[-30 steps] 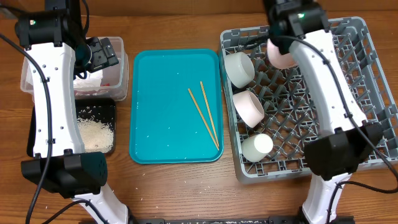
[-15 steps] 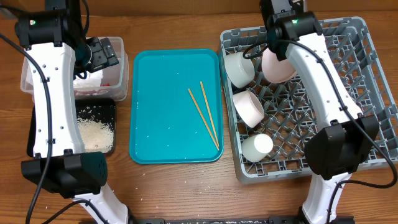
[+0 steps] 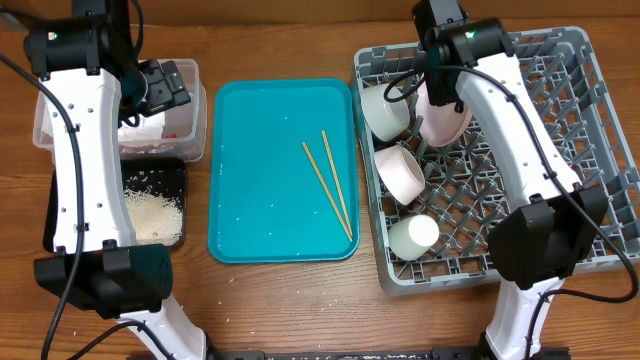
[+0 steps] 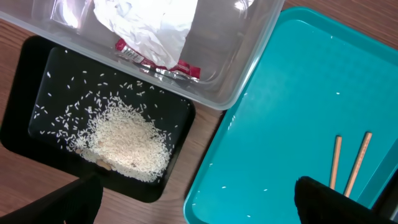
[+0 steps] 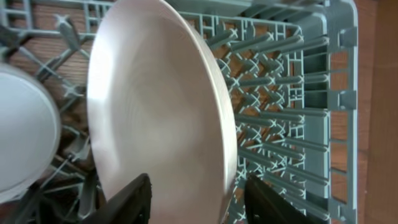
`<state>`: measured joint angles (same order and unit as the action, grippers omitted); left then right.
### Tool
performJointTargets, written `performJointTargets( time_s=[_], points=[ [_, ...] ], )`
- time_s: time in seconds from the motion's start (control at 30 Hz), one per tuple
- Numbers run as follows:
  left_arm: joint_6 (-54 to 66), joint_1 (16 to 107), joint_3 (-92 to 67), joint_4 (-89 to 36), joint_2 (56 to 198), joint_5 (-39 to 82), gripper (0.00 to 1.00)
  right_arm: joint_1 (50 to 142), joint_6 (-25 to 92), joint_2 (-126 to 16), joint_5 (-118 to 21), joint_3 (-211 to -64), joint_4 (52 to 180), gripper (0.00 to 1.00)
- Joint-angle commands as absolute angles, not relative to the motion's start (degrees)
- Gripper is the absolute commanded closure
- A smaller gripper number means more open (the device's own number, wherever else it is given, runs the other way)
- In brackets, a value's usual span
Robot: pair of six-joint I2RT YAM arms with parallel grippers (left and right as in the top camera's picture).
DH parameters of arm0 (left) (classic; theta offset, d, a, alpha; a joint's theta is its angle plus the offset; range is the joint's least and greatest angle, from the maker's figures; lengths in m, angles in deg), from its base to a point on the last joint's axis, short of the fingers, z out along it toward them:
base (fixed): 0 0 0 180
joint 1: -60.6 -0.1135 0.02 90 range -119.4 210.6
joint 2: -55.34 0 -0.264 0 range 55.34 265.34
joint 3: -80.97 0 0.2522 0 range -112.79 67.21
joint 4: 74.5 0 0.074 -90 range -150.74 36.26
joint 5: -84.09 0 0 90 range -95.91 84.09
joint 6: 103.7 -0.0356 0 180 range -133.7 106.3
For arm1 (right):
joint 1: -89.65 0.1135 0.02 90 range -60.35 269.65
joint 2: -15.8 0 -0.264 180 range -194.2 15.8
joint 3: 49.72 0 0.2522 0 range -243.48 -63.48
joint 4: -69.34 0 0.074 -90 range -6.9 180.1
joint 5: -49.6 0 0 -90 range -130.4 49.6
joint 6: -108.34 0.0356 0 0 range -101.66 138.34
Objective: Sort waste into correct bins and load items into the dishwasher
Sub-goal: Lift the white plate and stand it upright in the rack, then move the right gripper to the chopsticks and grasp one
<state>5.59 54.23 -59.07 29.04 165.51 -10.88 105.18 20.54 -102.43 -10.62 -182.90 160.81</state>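
**Plate lands in the rack**

Since a second ago the right arm has moved the plate [image 3: 443,108] a bit left and stood it on its edge in the rack [image 3: 590,90], just beside the white cup [image 3: 383,108]. The right claw [image 5: 199,183] has spread its fingers, one on each side of the plate's rim, so it looks like it has let go. The left claw [image 4: 198,182] is wide open and holds nothing, above the tub [image 4: 261,50] and black tray [image 4: 174,118]. I think this step is loading dishes. Next, the right arm should back away slowly so the plate does not tip. Then the chopsticks [image 3: 335,185] on the teal tray [image 3: 250,200] need loading.
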Motion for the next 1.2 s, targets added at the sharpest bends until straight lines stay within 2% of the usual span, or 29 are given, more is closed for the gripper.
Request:
performJointTargets(
  time_s=[0.0,0.1,0.23,0.27,0.37,0.53,0.57,0.7,1.03,1.17],
  points=[
    [4.69,54.63,-60.14,28.95,164.24,-10.77,0.00,105.51,23.05,-99.83,-15.03,-191.07,164.31,0.29],
    [4.69,54.63,-60.14,28.95,164.24,-10.77,0.00,105.95,23.03,-98.02,-23.40,-195.38,166.41,0.27],
    [4.69,54.63,-60.14,28.95,164.24,-10.77,0.00,108.92,22.98,-96.73,-49.28,-196.01,164.83,0.28],
    [4.69,54.63,-60.14,28.95,164.24,-10.77,0.00,110.45,22.98,-97.14,-51.51,-195.60,164.64,0.28],
    [4.69,54.63,-60.14,28.95,164.24,-10.77,0.00,119.78,23.07,-100.42,-49.70,-191.25,162.63,0.29],
    [4.69,54.63,-60.14,28.95,164.24,-10.77,0.00,125.75,23.01,-105.40,-47.75,-181.57,155.39,0.38],
    [4.69,54.63,-60.14,28.95,164.24,-10.77,0.00,126.25,23.03,-106.50,-47.27,-178.55,152.99,0.42],
    [4.69,54.63,-60.14,28.95,164.24,-10.77,0.00,126.40,23.03,-108.14,-46.90,-172.23,147.63,0.47],
    [4.69,54.63,-60.14,28.95,164.24,-10.77,0.00,126.40,17.78,-108.48,-46.85,-156.23,134.76,0.49],
    [4.69,54.63,-60.14,28.95,164.24,-10.77,0.00,126.40,17.39,-108.51,-46.85,-153.50,133.07,0.61]
  ],
)
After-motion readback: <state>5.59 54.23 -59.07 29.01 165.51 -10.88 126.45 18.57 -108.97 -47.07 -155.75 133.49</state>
